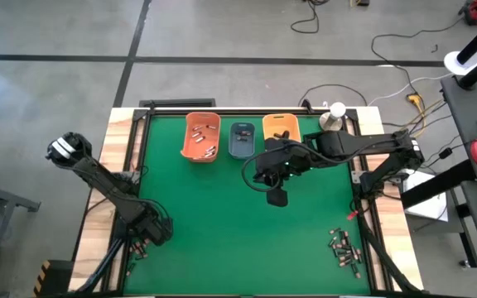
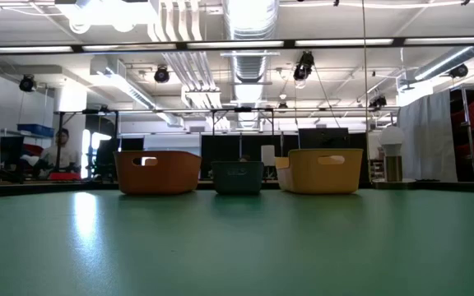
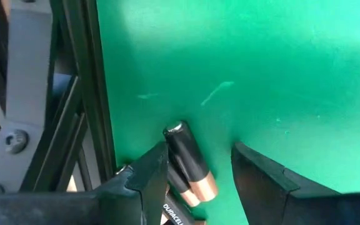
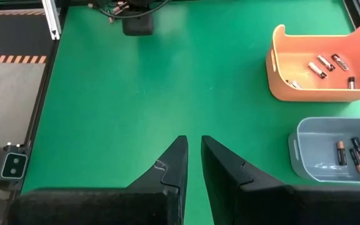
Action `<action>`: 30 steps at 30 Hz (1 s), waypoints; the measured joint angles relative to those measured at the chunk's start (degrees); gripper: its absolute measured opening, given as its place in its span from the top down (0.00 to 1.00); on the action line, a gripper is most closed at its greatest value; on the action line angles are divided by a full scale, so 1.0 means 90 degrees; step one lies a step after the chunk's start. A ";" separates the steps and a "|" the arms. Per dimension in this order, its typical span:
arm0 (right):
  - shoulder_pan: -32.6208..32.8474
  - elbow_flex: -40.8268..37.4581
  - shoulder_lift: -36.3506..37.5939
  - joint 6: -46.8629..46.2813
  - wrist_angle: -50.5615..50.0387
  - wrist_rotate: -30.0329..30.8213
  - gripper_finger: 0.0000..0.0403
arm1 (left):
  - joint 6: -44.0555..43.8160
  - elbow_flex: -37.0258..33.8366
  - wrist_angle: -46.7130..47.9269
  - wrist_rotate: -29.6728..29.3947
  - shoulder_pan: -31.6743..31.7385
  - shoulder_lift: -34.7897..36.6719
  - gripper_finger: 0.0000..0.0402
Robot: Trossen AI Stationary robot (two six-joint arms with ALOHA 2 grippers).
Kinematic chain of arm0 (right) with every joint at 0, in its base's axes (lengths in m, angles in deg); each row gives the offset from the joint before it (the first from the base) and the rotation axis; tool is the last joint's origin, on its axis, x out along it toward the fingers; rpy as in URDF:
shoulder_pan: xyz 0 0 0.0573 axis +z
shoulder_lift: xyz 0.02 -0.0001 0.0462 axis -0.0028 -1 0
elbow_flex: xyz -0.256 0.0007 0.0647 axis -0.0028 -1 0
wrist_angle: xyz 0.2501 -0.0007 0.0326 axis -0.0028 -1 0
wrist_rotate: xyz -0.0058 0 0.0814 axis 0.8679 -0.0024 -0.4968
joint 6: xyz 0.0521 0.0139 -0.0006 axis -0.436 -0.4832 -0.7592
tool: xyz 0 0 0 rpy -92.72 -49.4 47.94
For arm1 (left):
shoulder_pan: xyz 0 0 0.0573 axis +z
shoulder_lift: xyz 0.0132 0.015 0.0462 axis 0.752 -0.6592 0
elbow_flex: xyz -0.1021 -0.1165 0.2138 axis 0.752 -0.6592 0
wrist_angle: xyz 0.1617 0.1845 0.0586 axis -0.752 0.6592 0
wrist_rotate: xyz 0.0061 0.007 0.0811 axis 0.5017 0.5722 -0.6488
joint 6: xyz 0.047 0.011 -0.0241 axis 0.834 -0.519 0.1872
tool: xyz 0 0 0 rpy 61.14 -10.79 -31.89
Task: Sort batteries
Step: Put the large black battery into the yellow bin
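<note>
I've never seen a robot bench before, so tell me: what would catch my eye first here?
Probably the three bins in a row at the far edge of the green table: an orange bin, a small blue-grey bin and a yellow-orange bin. Next, the right gripper hovers near mid-table just in front of them, fingers nearly together. At the near left corner, the left gripper hangs open around dark copper-ended batteries.

Dark, copper-ended batteries [image 1: 344,248] are lying scattered at the table's near right corner. Others are resting inside the orange bin [image 4: 327,65] and blue-grey bin [image 4: 350,154].
</note>
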 joint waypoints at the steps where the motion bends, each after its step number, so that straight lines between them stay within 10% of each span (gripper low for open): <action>1: 0.0000 0.0000 0.0000 0.0002 0.0007 0.0020 0.90 | 0.0000 -0.0007 -0.0012 0.0004 0.0000 -0.0010 0.61; 23: -0.0101 0.0000 -0.0002 0.0051 0.0525 0.0163 0.90 | 0.1165 0.1246 -0.0224 -0.0695 0.0002 -0.1335 0.62; 30: -0.0107 0.0000 -0.0002 0.0051 0.0526 0.0163 0.90 | 0.1453 0.1493 -0.0283 -0.0671 0.0010 -0.1726 0.82</action>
